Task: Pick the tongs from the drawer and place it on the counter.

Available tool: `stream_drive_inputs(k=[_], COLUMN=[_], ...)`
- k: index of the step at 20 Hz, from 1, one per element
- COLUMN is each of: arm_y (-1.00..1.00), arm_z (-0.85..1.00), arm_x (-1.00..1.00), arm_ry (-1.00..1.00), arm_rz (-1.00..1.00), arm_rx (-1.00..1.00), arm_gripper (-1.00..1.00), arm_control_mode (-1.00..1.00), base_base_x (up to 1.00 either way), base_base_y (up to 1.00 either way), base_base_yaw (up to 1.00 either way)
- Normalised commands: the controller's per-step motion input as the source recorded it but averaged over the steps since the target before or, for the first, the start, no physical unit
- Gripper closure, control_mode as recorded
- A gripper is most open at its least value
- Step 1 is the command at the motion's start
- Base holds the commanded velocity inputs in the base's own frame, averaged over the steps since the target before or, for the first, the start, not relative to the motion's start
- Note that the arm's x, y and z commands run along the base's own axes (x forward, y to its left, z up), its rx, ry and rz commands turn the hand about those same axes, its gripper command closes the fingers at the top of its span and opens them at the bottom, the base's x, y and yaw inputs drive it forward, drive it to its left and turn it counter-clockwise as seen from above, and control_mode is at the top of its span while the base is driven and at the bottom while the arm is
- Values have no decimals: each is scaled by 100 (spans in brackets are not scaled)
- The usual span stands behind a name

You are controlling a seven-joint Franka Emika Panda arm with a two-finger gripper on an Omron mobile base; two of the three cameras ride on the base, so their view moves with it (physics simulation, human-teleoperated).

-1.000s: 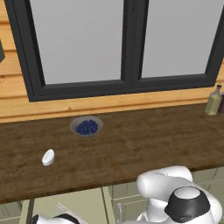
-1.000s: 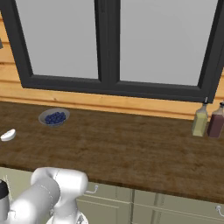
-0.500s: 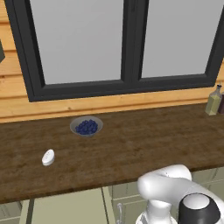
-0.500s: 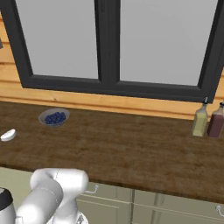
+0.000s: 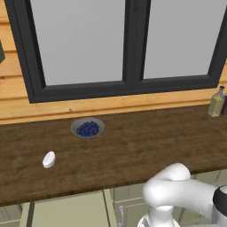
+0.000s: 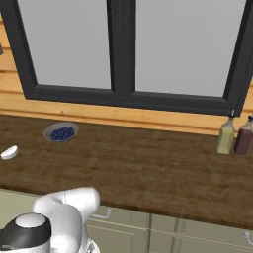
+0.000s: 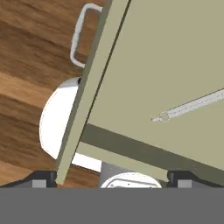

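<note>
Lying alone in drawer [image 7: 175,57]: tongs [image 7: 190,106]

You're in a kitchen: dark wood counter [image 5: 133,150], bowl of blueberries [image 5: 88,128], bottles [image 6: 235,136], cabinet fronts [image 6: 197,234], big window [image 5: 124,40].

In the hand view the pincer [image 7: 112,183] points down into the open drawer [image 7: 175,65]. The tongs [image 7: 189,106] lie on the drawer floor, ahead of the pincer and to its right. The drawer handle [image 7: 80,35] sits ahead on the left, outside the front wall. Above the pincer, on the tabletop [image 5: 133,150], a bowl [image 5: 88,128] stands near the window, with an oval object [image 5: 48,159] left of the bowl and nearer the edge, and bottles [image 6: 234,137] far right.
</note>
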Motion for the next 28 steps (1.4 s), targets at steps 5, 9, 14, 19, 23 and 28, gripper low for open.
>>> stream_drive_inputs(k=[5, 9, 14, 19, 23, 28], arm_y=[-75, -60, 40, 99, 85, 39], arm_z=[30, -7, -46, -86, -35, -25], arm_x=[99, 100, 74, 5, 0, 18], arm_ry=[-8, 0, -2, 1, 13, 14], arm_rz=[-21, -28, -18, -45, -37, -6], arm_rx=[21, 19, 1, 0, 0, -1], arm_gripper=[-100, -100, -100, -100, -100, -100], arm_control_mode=[-100, -100, -100, -100, -100, -100], base_base_x=[0, 0, 0, 0, 0, 0], base_base_y=[0, 0, 0, 0, 0, 0], base_base_yaw=[0, 0, 0, 0, 0, 0])
